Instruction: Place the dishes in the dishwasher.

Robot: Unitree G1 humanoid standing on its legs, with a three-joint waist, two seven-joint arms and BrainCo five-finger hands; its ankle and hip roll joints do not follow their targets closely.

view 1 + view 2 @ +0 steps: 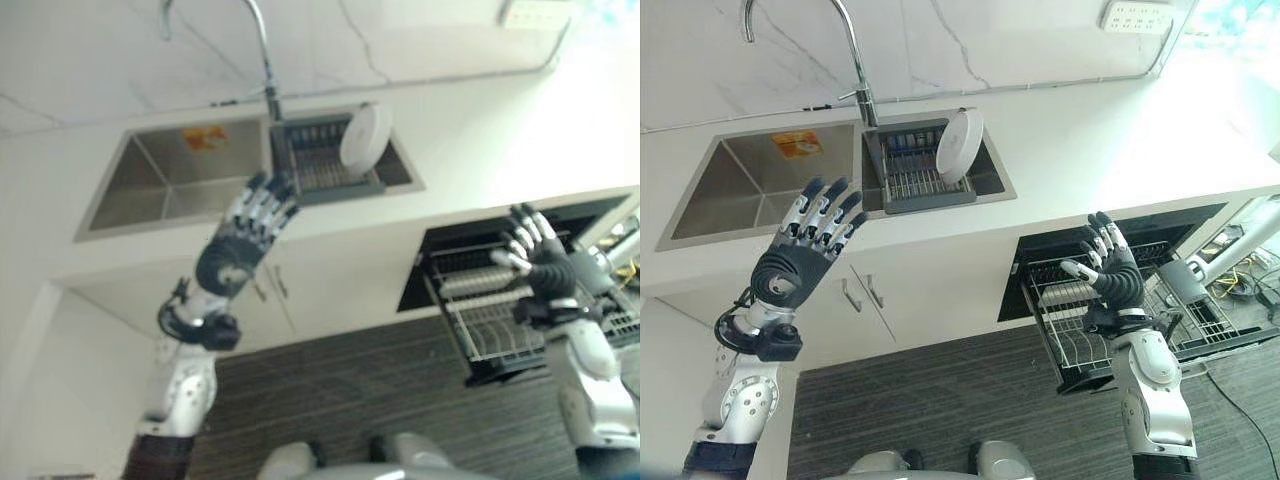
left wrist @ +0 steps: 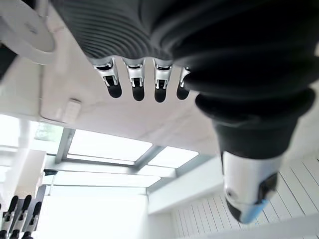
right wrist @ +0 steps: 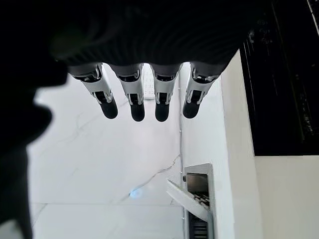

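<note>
White countertop (image 1: pixel 1120 130) holds a steel sink (image 1: pixel 740 190); left hand (image 1: pixel 800 255) hovers before it, fingers spread, empty. White plate (image 1: pixel 960 145) leans in the sink's drying rack (image 1: pixel 910 175). Right hand (image 1: pixel 1110 270), fingers splayed, hangs above the open dishwasher rack (image 1: pixel 1060 320).

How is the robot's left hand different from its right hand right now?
The left hand is raised in front of the sink, near the drying rack with the white plate. The right hand is raised in front of the open dishwasher and its wire rack. The left hand is closer to the plate; the right is farther from it. Both are open with straight fingers and hold nothing.
</note>
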